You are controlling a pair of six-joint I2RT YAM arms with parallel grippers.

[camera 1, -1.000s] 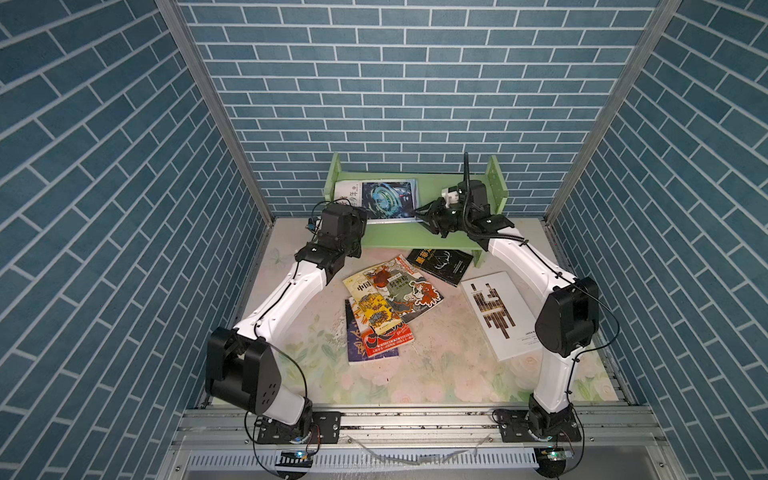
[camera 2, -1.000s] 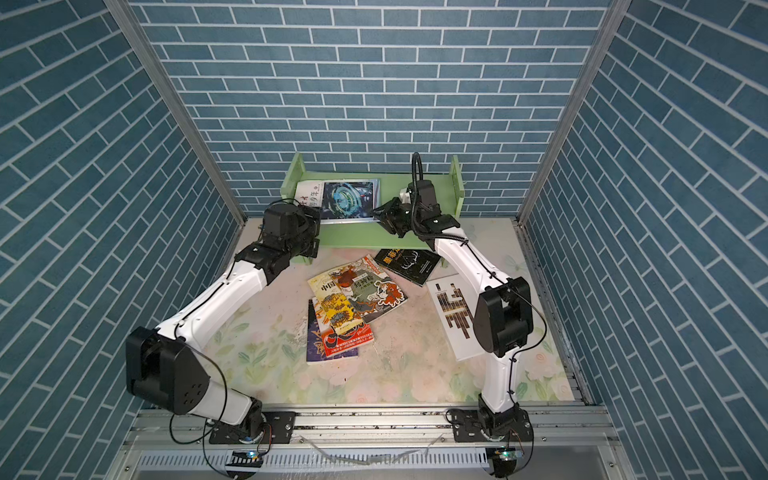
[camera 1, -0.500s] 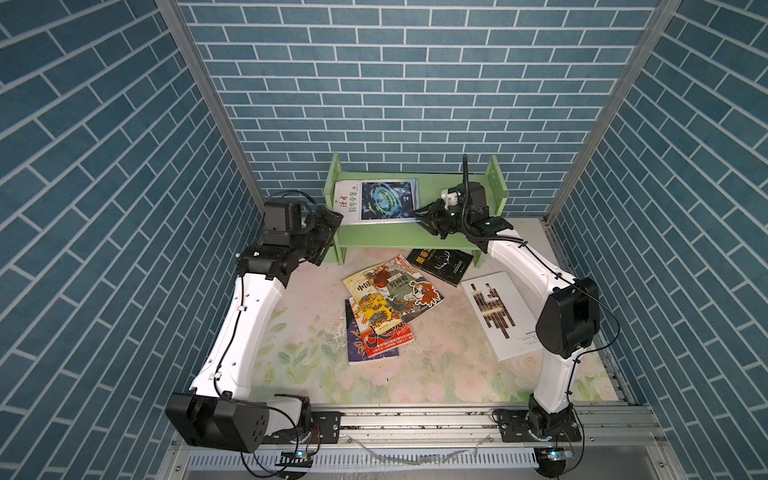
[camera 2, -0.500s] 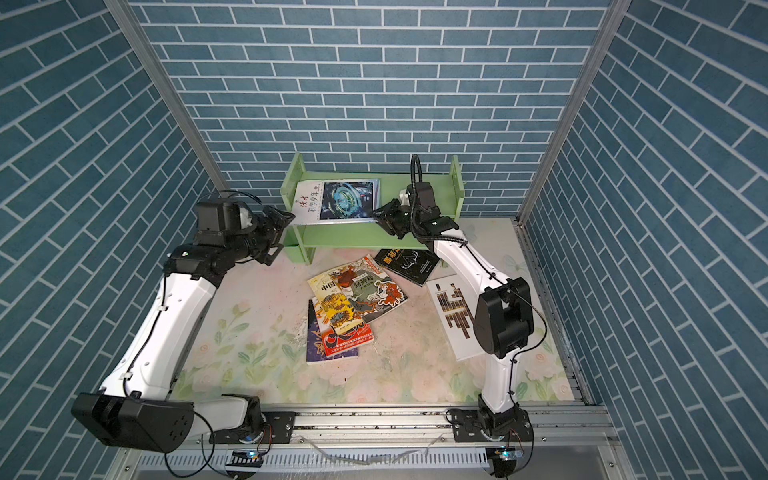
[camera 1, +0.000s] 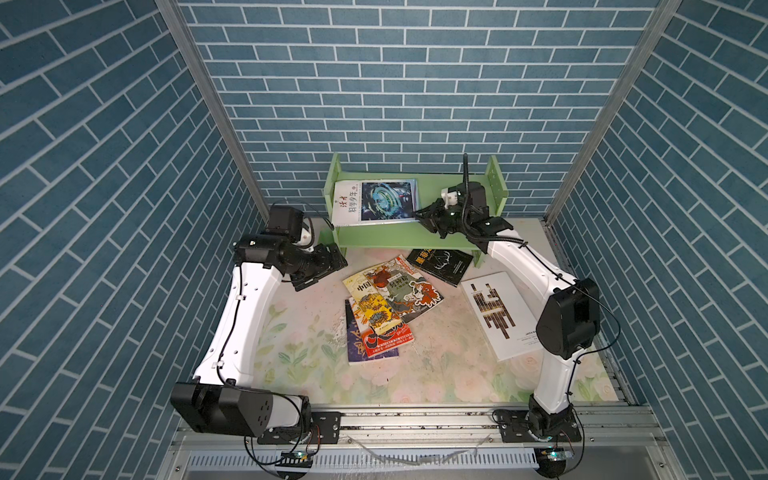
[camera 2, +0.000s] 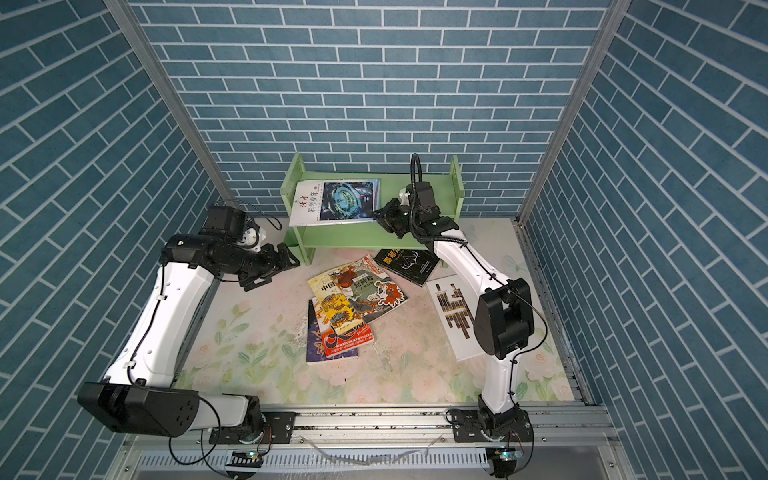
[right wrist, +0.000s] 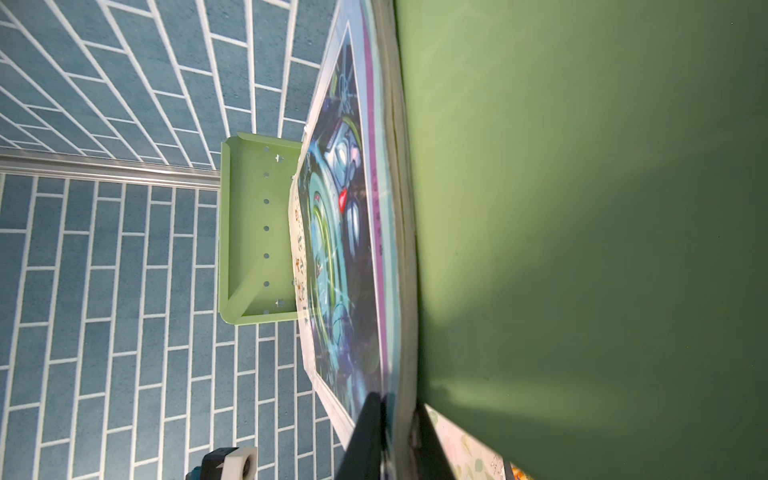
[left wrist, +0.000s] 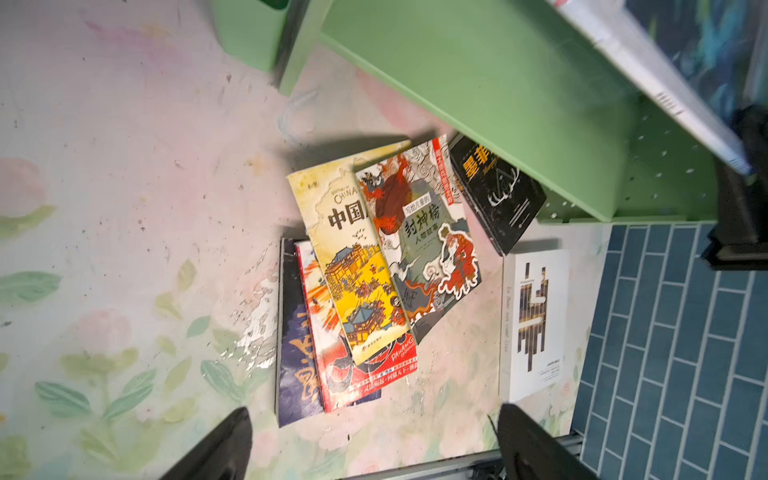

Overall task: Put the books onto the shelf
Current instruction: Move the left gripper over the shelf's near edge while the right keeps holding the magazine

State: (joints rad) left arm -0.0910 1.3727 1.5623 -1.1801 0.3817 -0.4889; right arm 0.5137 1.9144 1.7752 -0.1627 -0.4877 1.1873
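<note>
The jaws of the right gripper (right wrist: pixel 397 436) are clamped on the edge of the blue-covered book (camera 1: pixel 386 199), one finger on each face, at the corner nearest that arm. The jaws of the left gripper (left wrist: pixel 374 411) stand wide apart with nothing between them. It hangs over the table (camera 1: pixel 436 374) near the left leg of the shelf (camera 1: pixel 494 183), facing the loose pile.

Only a small part of the job looks done. One book is on the shelf: the blue-covered book. It is flat on the top board, against the left side panel. Since it is gripped, I judge its placing unfinished.

Six books are left on the table:
- A yellow book (camera 1: pixel 368 299) and a grey and red book (camera 1: pixel 405 286) overlap in the middle.
- Both of those lie across a red book (camera 1: pixel 386 338), which rests on a dark blue book (camera 1: pixel 355 336).
- A black book (camera 1: pixel 440 262) lies just in front of the shelf, one corner reaching under its lower board.
- A white book with dark bars (camera 1: pixel 494 316) lies apart from the pile, close to the right arm.

On the shelf, the top board holds the one flat book on its left half, and its right half is bare. The lower board (camera 1: pixel 395 239) holds nothing. A green cup (left wrist: pixel 249 33) stands just beside the shelf's left leg. Only part of it shows in the left wrist view, so I cannot tell what is in it.
</note>
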